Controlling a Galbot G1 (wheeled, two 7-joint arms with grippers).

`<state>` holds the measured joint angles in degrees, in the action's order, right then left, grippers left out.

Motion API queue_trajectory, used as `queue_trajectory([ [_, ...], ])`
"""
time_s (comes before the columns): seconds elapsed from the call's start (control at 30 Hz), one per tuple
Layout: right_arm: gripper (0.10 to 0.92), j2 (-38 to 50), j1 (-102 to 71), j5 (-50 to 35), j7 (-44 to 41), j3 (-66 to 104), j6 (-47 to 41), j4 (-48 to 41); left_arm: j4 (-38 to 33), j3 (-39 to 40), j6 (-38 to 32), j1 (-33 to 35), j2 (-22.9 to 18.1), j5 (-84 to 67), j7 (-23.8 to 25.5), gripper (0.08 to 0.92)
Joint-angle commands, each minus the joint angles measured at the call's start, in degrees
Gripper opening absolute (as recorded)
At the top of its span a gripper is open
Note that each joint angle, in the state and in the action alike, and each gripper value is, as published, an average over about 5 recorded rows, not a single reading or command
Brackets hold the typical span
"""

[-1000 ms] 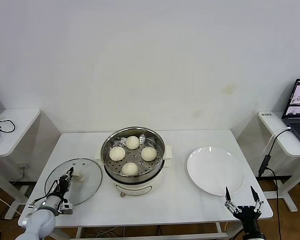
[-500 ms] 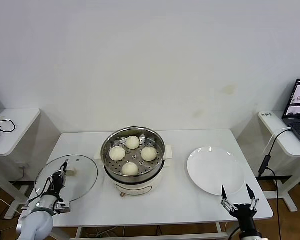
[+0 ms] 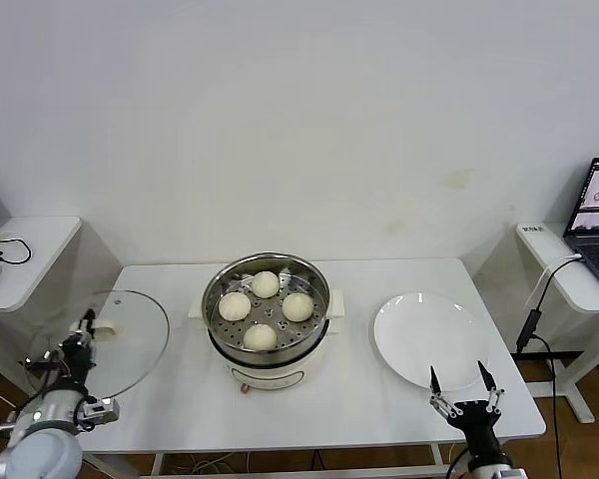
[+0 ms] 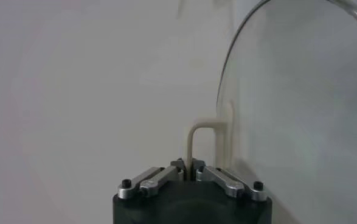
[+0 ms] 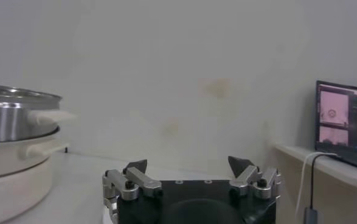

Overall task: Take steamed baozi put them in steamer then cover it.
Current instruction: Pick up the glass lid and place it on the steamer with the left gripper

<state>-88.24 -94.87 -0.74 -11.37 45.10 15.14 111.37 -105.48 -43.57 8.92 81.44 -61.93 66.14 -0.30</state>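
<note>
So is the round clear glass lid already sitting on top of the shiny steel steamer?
No, the left hand holds the glass lid off beside the open steamer.

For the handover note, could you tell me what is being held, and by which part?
The left tool grips the glass lid by its cream handle.

Unobstructed room above the steamer [image 3: 267, 299], seemingly.

A: Where is the steamer [image 3: 267, 311] sitting?
B: At the middle of the desk [image 3: 309, 404], with four steamed baozi [image 3: 265, 308] lying in it.
A: And either side?
B: The plate [image 3: 429, 339] is lying to its right. The lid [image 3: 120, 342] is hanging off the desk's left edge, tilted, in the left hand [image 3: 83, 332]. The right hand [image 3: 461, 391] is hovering before the plate.
</note>
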Motion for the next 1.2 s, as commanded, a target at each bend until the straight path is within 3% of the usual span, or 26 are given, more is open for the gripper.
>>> queue_trajectory([
  [0.03, 0.823, 0.81, 0.19, 0.40, 0.08, -1.79, -0.15, -0.05, -11.70, -4.13, 5.39, 2.00, -0.40, -0.20, 5.56, 0.143],
  [0.27, 0.823, 0.60, 0.16, 2.12, 0.14, -2.28, -0.05, -0.02, -14.44, 7.29, 8.67, -2.47, 1.66, -6.31, 6.63, 0.143],
  [0.53, 0.823, -0.54, 0.93, 5.77, 0.16, -2.82, 0.11, -0.08, -11.75, 20.16, 12.89, -12.28, 2.45, -5.76, 7.75, 0.143],
  [0.93, 0.823, -1.83, 2.31, 9.56, 0.01, -4.73, 0.08, -1.76, -9.46, 30.06, 15.85, -21.66, -2.90, 3.57, 14.91, 0.143],
  [1.2, 0.823, -1.91, 2.76, 10.00, 0.00, -5.43, 0.34, -2.89, -6.21, 35.08, 16.21, -26.34, -11.88, 12.03, 18.32, 0.142],
])
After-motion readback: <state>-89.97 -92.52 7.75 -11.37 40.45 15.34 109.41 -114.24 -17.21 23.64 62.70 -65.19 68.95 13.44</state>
